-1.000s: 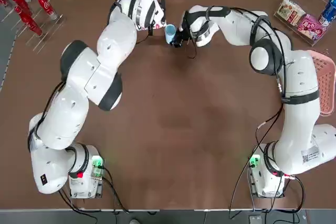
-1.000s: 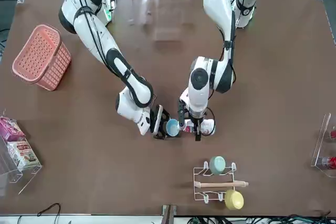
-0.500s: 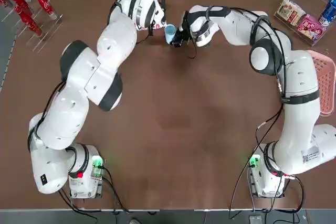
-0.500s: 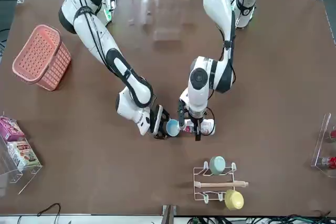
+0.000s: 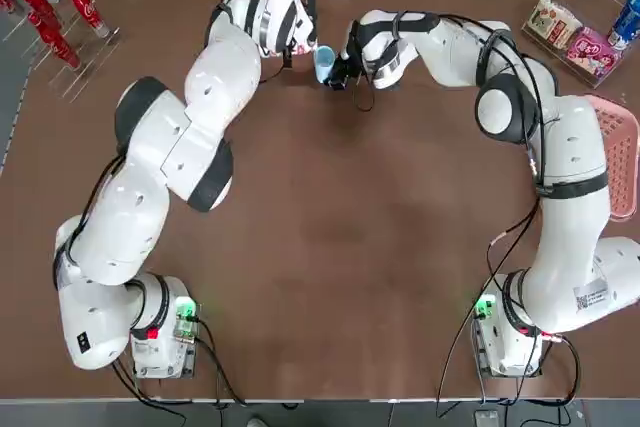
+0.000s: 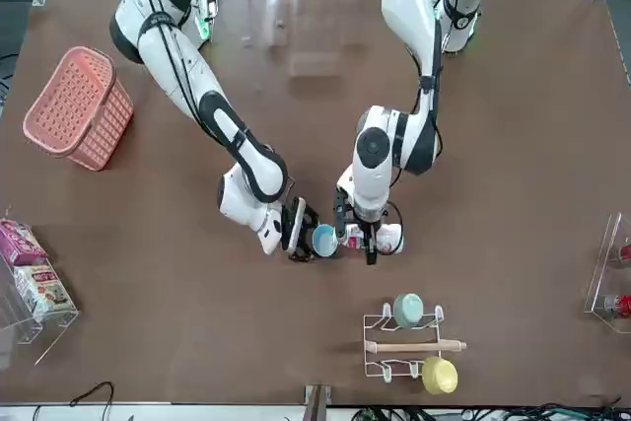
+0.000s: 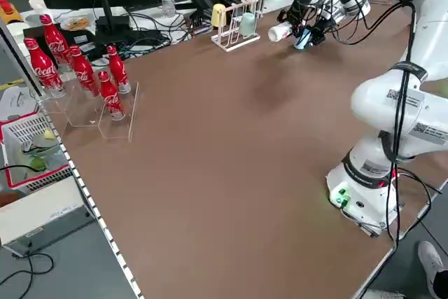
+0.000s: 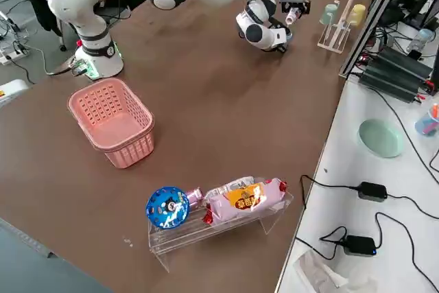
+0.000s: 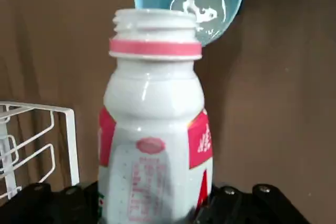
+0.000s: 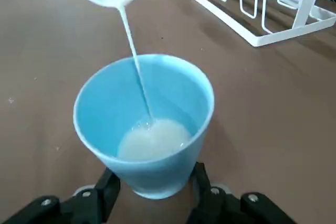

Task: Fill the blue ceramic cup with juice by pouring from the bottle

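Brown tabletop (image 6: pixel 197 322) is spreading beneath two reaching robot arms, with a white rack (image 10: pixel 283 35) standing on it as the landmark. On the robot's side of the rack, the left pincer (image 9: pixel 155 199) is grasping the white bottle (image 9: pixel 152 98) around its labelled body; the bottle is lying tipped nearly on its side, uncapped. Toward the robot's right from there, also on the robot's side of the rack, the right pincer (image 10: pixel 154 181) is clasping the light-blue cup (image 10: pixel 163 169) low on its wall. A thin milky stream (image 10: pixel 137 66) is falling from the bottle's mouth into the cup, where a shallow pool (image 10: pixel 157 139) is gathering.

The bottle is probably handling as light, slightly squeezable plastic, growing lighter as it empties; its labelled middle is offering the best hold. The ceramic cup is likely being rigid, smooth and breakable, getting heavier as it fills, so a gentle, steady hold below the rim is suiting it.

Outstretched, the left arm (image 6: pixel 409 125) is bending down to the bottle, while the right arm (image 6: pixel 202 96) is slanting in low, presenting the cup's opening. Beyond them, mint-green (image 6: pixel 408 310) and yellow (image 6: pixel 440 376) cups are hanging on the rack.
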Controlling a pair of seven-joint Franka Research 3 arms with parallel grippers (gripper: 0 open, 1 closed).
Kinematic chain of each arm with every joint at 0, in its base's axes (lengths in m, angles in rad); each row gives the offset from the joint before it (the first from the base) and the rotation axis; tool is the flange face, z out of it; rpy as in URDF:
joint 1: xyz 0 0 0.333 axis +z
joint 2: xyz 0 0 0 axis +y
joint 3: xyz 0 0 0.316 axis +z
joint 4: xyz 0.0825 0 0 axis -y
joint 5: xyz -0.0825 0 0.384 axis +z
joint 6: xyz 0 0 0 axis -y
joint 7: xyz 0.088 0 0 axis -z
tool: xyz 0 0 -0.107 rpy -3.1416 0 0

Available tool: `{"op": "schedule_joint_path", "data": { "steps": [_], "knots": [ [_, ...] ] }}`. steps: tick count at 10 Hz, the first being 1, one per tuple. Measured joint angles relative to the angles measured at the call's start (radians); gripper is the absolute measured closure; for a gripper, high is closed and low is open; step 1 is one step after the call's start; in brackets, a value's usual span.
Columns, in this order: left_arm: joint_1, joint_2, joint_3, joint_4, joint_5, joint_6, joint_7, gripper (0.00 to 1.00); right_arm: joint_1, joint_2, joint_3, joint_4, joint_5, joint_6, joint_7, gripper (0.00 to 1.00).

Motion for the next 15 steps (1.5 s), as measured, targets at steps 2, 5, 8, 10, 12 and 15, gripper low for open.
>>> {"op": "schedule_joint_path", "data": {
  "steps": [2,5,8,10,12,15],
  "knots": [
    [0.0,0.0,0.0,0.007,0.0,-0.001,-0.008,0.56,0.0,0.0,0.0,0.0,0.0,0.0,0.0,0.38],
    [-0.002,0.0,0.0,0.02,-0.084,-0.005,-0.022,0.56,0.0,0.0,0.0,0.0,0.0,0.0,0.0,0.38],
    [0.004,0.0,0.0,0.022,-0.199,-0.005,-0.027,0.56,-0.001,0.0,0.0,-0.001,0.001,0.0,0.0,0.35],
    [0.027,0.0,0.002,0.03,-0.254,-0.005,-0.025,0.56,-0.001,0.0,0.0,-0.001,0.002,0.0,0.0,0.34],
    [0.064,0.0,0.002,0.038,-0.352,-0.014,0.046,0.56,-0.001,0.0,0.0,-0.002,0.002,0.0,0.0,0.32],
    [0.078,-0.003,0.007,0.049,-0.473,-0.017,0.09,0.56,-0.001,0.001,0.0,-0.003,0.003,0.0,0.0,0.23]
  ]
}}
